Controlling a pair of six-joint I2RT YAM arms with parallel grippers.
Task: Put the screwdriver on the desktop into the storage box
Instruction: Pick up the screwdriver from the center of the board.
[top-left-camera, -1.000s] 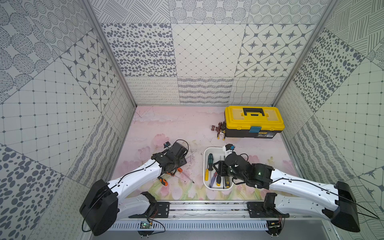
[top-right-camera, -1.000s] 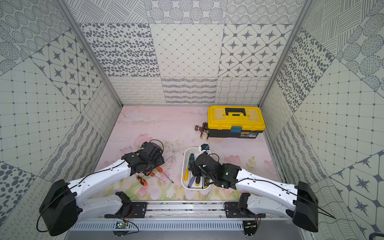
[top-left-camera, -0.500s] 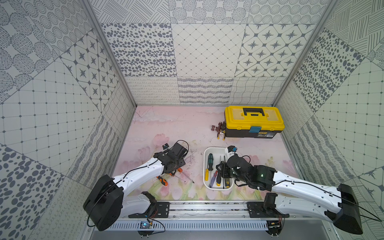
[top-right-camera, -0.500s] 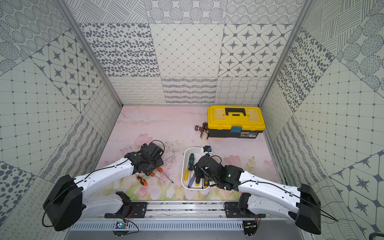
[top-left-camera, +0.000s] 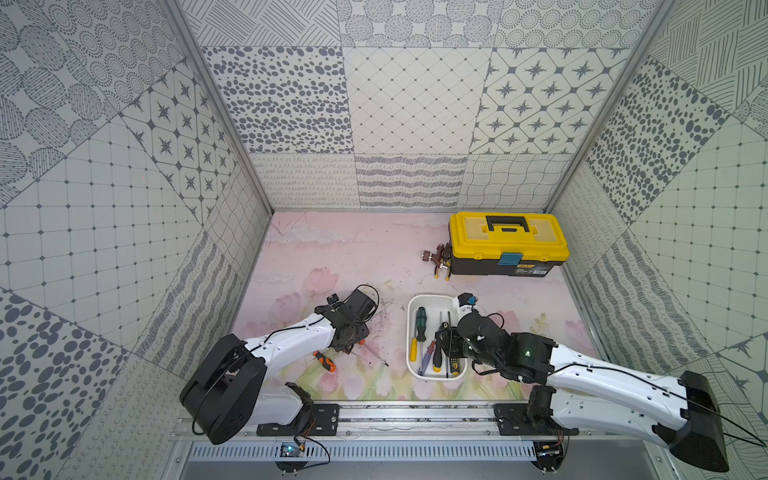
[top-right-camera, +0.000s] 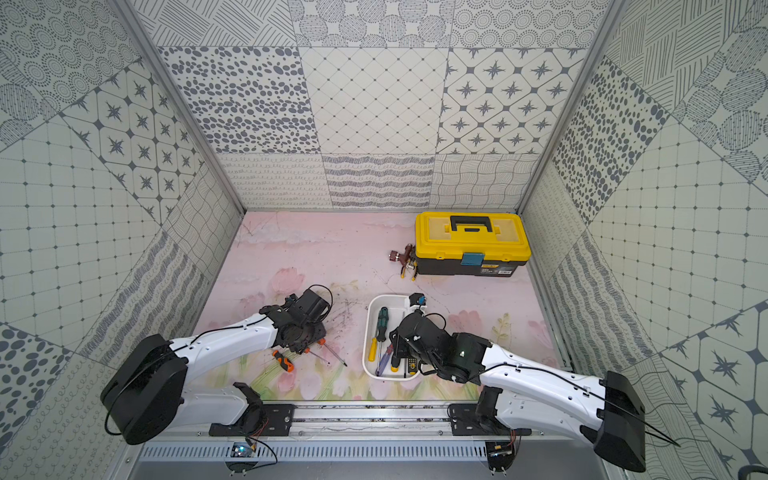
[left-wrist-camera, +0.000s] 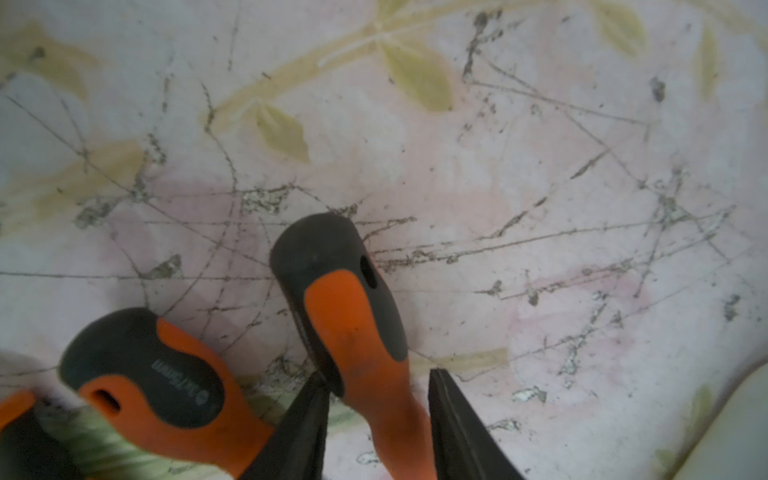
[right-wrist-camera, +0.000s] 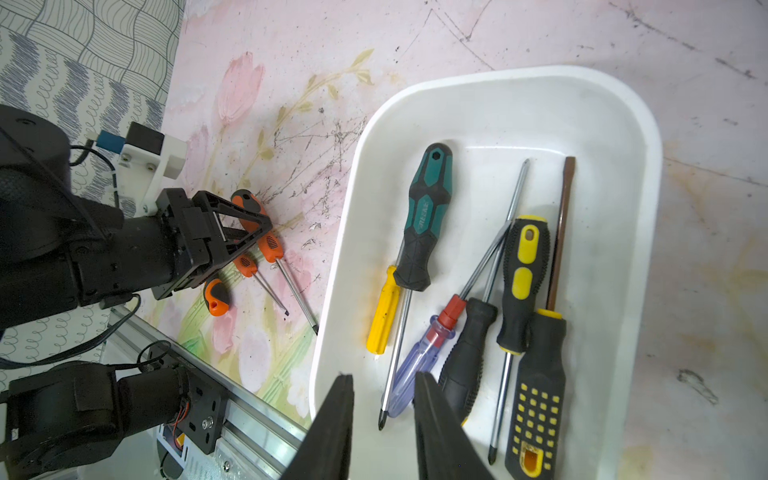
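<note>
**Left arm.** The left claw (left-wrist-camera: 376, 376) is lowered onto the desk (top-left-camera: 353, 249), to the left of the storage box (top-left-camera: 409, 332). It straddles the orange waist of the target screwdriver (left-wrist-camera: 340, 299). This tool lies flat on the desk, outside the box. One of the fingers (left-wrist-camera: 307, 428) touches the handle. The opposite finger stands just beside it, with a thin gap visible. The grasp is not yet complete. The waist is probably chosen because the narrowing section centres itself between the fingers and resists sliding out lengthwise.

**Neighbouring tools.** A second orange screwdriver (left-wrist-camera: 158, 382) lies just beside the first. A stubby orange screwdriver (right-wrist-camera: 216, 297) lies near them, toward the rail. The close neighbour leaves little room for the outer finger, so a skewed closure could nudge or trap it.

**Right arm.** The right claw (right-wrist-camera: 384, 376) hangs over the near end of the storage box. Its jaws are partly apart, with nothing between them.

**Storage box.** The box holds several tools with crossed shafts, among them a green-handled screwdriver (right-wrist-camera: 428, 208) and a yellow-and-black screwdriver (right-wrist-camera: 523, 266). Its far end is bare and appears to be the best place to set the tool down.

**Toolbox.** The yellow toolbox (top-left-camera: 507, 237) stands well apart at the back and takes no part.

**Next move (judgement).** The left claw needs a firm clamp, a straight lift clear of the neighbour, and a carry over the box's left wall.
</note>
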